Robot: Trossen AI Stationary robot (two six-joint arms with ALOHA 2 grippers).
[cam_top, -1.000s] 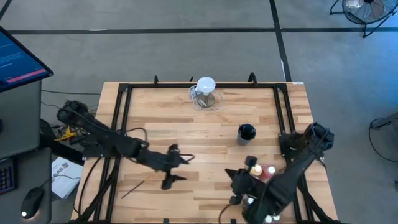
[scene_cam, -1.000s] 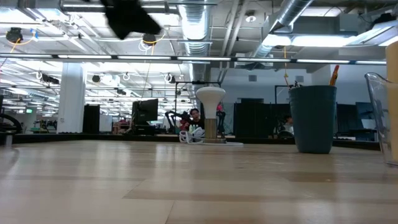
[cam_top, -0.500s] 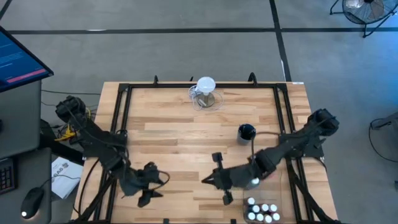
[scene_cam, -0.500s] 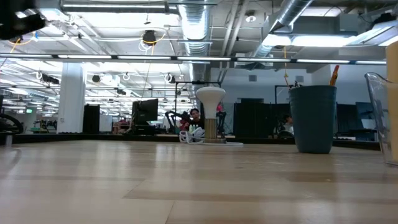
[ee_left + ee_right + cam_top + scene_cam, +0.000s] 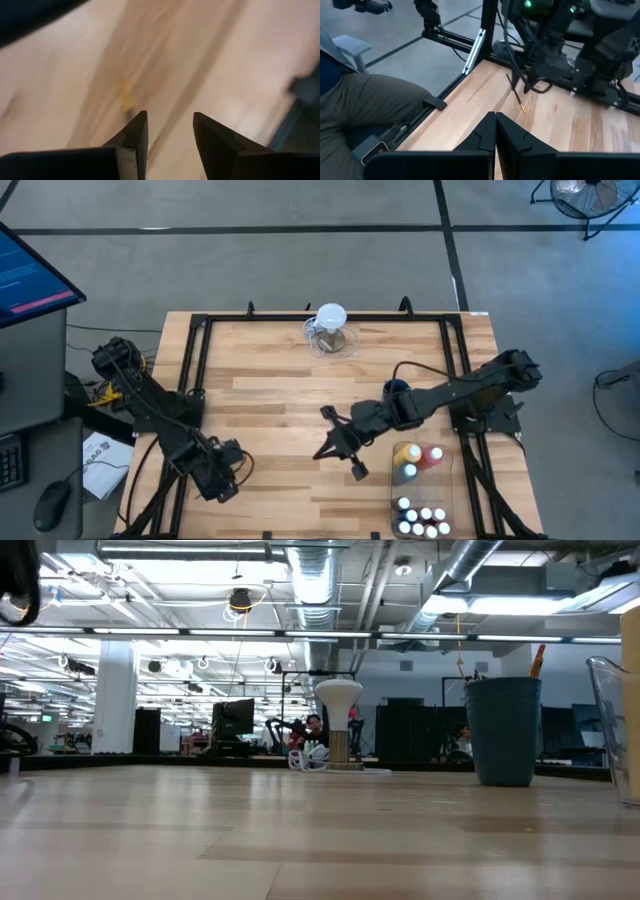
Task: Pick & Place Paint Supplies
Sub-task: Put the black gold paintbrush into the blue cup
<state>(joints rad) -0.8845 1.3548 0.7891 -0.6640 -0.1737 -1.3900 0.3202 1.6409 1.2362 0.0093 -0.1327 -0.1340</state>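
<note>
A thin dark paintbrush point(image 5: 514, 91) with a yellowish end lies flat on the wood near the table's near left corner. My left gripper point(image 5: 221, 483) hangs right over it, pointing down, and hides it in the high view. The left fingers are open, with the brush's yellowish end point(image 5: 125, 97) just beyond their tips. My right gripper point(image 5: 322, 452) is shut on nothing above the table's middle. Yellow point(image 5: 407, 452), pink-red point(image 5: 434, 455) and blue point(image 5: 405, 472) squeeze bottles and several small white-capped bottles point(image 5: 421, 518) stand at the near right.
A lamp with a white round top point(image 5: 330, 330) stands at the far middle. A dark cup point(image 5: 397, 390) holding a brush stands right of centre. Black frame rails point(image 5: 196, 370) run along the table's edges. A seated person's leg point(image 5: 365, 100) shows beyond the near edge.
My left gripper has swung from the table's middle toward the near left corner, sunk, rolled and tipped to point down over the paintbrush. My right gripper has swept from above the bottles at the near right toward the table's middle, turning more level.
</note>
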